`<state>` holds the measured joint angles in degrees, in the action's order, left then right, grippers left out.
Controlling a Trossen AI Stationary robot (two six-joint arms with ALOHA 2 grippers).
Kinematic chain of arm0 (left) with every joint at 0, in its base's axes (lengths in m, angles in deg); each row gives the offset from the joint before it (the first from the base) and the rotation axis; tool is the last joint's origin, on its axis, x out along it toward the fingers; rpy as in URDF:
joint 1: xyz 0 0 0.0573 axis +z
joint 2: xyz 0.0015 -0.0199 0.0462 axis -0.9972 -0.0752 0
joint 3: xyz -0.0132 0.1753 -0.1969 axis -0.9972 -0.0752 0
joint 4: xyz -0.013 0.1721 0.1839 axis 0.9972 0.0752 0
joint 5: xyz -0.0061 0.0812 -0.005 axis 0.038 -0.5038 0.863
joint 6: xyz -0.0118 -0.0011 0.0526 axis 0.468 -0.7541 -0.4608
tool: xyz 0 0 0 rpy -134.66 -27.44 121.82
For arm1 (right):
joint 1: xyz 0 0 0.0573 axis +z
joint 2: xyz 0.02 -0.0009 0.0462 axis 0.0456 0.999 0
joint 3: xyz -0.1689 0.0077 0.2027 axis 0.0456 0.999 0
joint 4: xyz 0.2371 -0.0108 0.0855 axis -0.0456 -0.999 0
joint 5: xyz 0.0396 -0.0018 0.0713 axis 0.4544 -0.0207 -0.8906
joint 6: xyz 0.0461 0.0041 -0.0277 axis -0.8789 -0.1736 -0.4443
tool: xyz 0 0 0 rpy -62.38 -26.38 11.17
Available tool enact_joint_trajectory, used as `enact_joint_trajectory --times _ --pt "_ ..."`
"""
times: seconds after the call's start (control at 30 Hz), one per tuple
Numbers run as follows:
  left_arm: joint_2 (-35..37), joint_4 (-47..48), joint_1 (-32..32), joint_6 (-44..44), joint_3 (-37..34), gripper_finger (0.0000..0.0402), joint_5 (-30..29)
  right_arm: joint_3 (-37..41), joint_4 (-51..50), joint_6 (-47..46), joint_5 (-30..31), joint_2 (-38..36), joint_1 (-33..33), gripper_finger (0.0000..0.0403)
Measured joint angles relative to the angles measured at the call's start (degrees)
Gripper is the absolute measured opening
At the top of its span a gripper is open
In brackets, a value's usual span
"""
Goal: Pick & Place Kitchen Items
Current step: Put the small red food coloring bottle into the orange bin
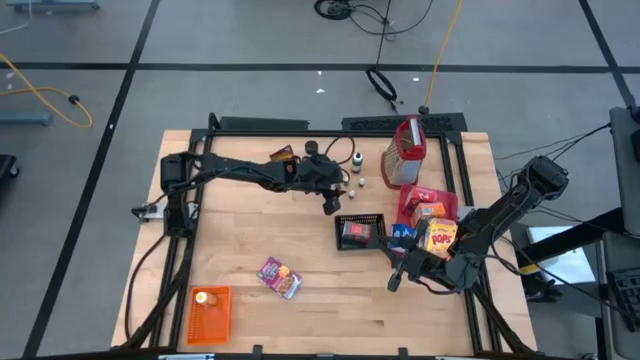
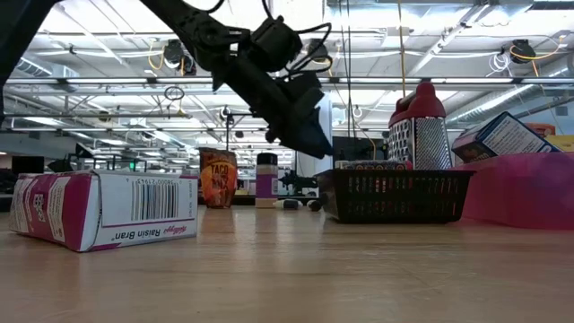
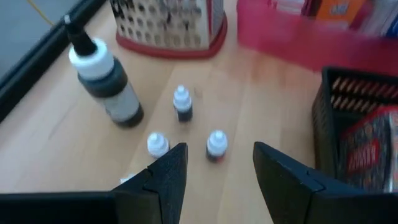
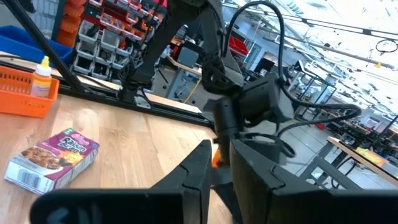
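Task partly done, judging by how things lie. Several kitchen items already sit in containers: a red-labelled packet (image 1: 356, 232) in the black mesh basket (image 1: 378, 219) mid-bench, and a yellow Pops box (image 1: 441, 238), an orange box (image 1: 431, 211) and a blue box (image 1: 403, 232) on or at the red tray (image 1: 412, 195) right of the basket. A small yellow bottle (image 1: 202, 297) lies in the orange crate (image 1: 211, 316) at the near left corner.

Still loose on the bench: the purple Raisin Bran box (image 1: 279, 277) near centre-left, four tiny white-capped bottles (image 3: 183, 104) in a cluster far centre, a taller dark bottle with white cap (image 3: 106, 79) beside them, a taco packet (image 2: 217, 178) far left of the cluster. A red-handled box grater (image 1: 405, 152) stands at the far right.

Left gripper (image 3: 214, 167) hovers above the tiny bottles, fingers open and empty, one bottle (image 3: 216, 144) lined up between them; likely the next pick. Right gripper (image 1: 398, 279) waits raised at the near right, just past the tray, fingers closed on nothing.

Roughly half left: the box, the taco packet and the bottles still need placing.
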<state>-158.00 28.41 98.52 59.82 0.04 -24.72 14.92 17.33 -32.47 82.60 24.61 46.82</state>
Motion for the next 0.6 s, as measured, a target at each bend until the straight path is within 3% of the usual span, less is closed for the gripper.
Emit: enact_joint_trajectory --times 0.3,0.6 --pt "-5.8 -9.3 0.1 -0.6 0.1 0.0186 0.1 0.0 0.0 0.1 0.0 0.0 -0.4 0.0054" --pt "-9.0 -12.7 0.1 -0.8 0.1 0.0186 -1.0 0.0 0.0 0.1 0.0 0.0 -0.4 0.0054"
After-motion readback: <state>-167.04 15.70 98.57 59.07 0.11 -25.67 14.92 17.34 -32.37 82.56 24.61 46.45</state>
